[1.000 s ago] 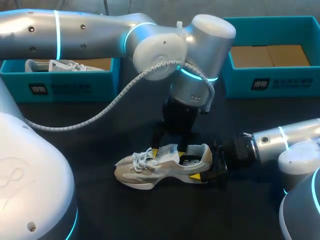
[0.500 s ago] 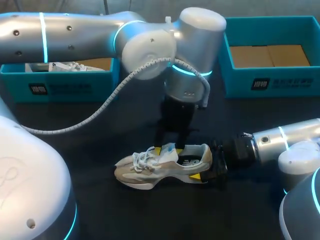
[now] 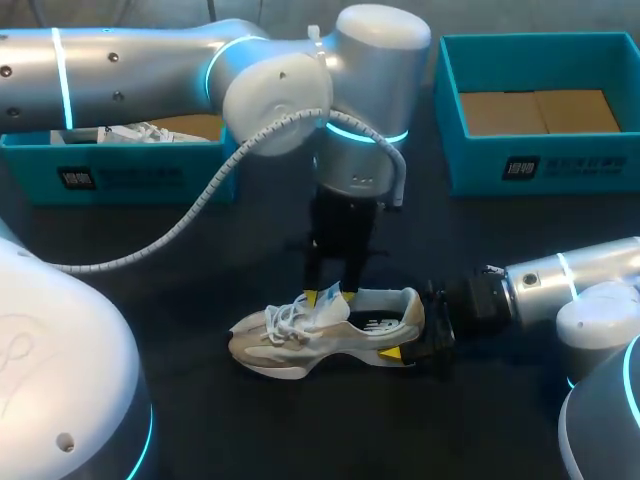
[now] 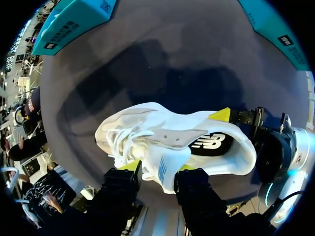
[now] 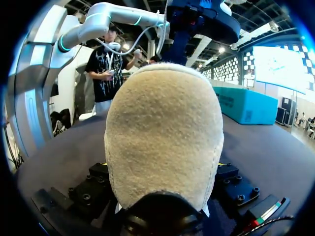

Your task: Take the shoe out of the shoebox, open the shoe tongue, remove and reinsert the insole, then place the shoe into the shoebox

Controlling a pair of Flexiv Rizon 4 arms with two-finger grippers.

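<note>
Head: shoe (image 3: 300, 340) upright on the surface (image 3: 200, 280). Left claw (image 3: 328, 297) is at its throat, right claw (image 3: 410, 345) at the heel (image 3: 412, 315).
Left wrist: my left claw pinches the tongue (image 4: 165, 169).
Right wrist: my right claw clamps the heel.
Step, I judge: opening the tongue. Next: lift it clear, exposing the insole (image 4: 214, 143).

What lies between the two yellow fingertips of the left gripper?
The shoe tongue, standing up from the shoe, fills the gap in the left gripper. The left wrist view shows this best; the head view agrees.
</note>
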